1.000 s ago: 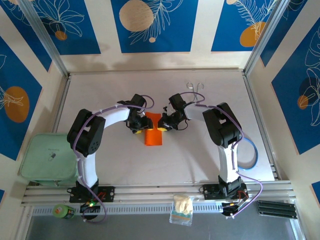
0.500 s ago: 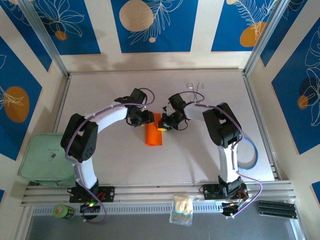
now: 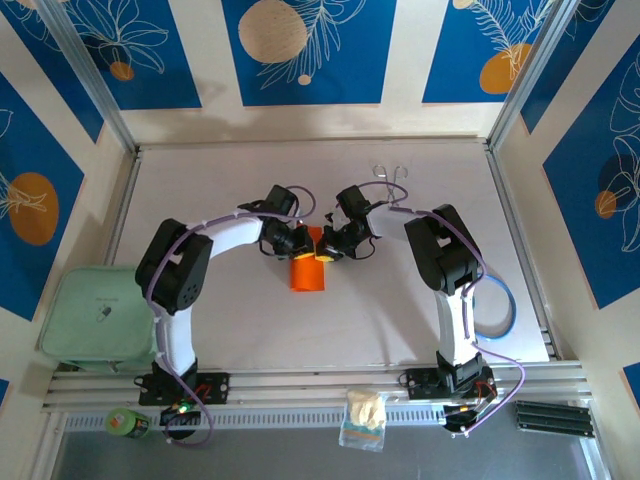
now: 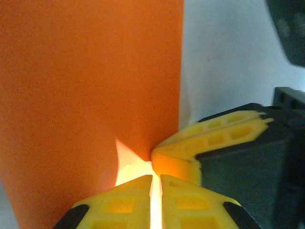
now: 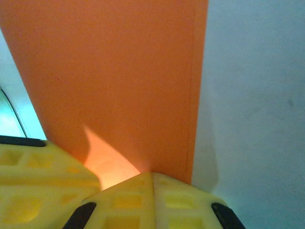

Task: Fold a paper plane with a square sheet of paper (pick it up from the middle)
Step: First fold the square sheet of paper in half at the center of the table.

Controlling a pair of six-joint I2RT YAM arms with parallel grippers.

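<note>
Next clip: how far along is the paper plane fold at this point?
Done: the orange sheet lies on the table as a narrow folded strip, not a full square. In hand: the left gripper and right gripper pinch its far end side by side. Left: no pointed nose or wings show yet, so the dart shaping remains.

the overhead view is bright, even and sharp, with soft, short shadows on the pale grey table point(image 3: 250, 320). both wrist views are very close and soft-focused; a pale glare patch glows low on the thin bright orange paper sheet point(image 4: 86, 71).
</note>
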